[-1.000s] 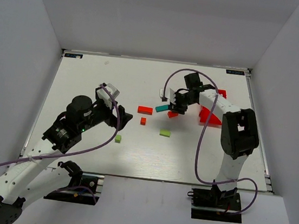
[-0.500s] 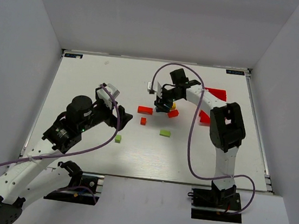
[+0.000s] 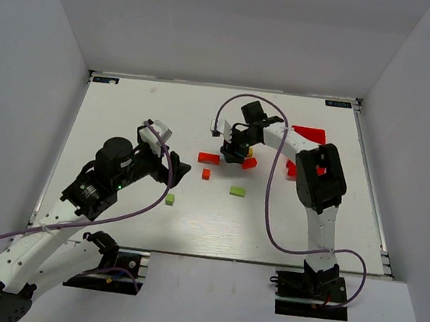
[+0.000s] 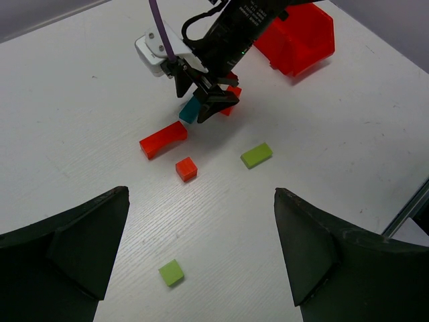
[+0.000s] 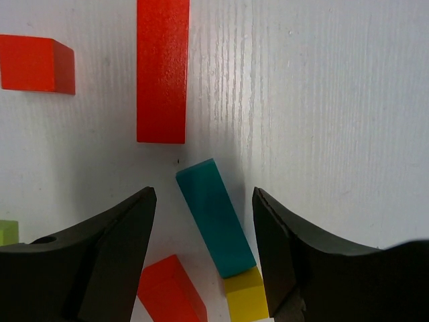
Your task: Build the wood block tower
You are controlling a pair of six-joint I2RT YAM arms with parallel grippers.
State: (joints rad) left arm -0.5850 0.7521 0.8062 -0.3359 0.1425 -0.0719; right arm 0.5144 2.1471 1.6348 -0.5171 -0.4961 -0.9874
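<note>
Wood blocks [image 3: 237, 190]: scattered; tower unstarted, base-laying I'd judge
Teal bar [image 5: 216, 218]: just beside red bar [image 5: 161, 67]
Right tool [image 5: 202, 194]: parted astride teal bar; holding nothing
Next: probably squaring it

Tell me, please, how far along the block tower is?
Barely begun: no stack stands yet. The right gripper hangs open over the teal bar, which lies loose by a yellow cube. The left gripper hovers open. The red bar, red cube and green pieces lie scattered.
</note>
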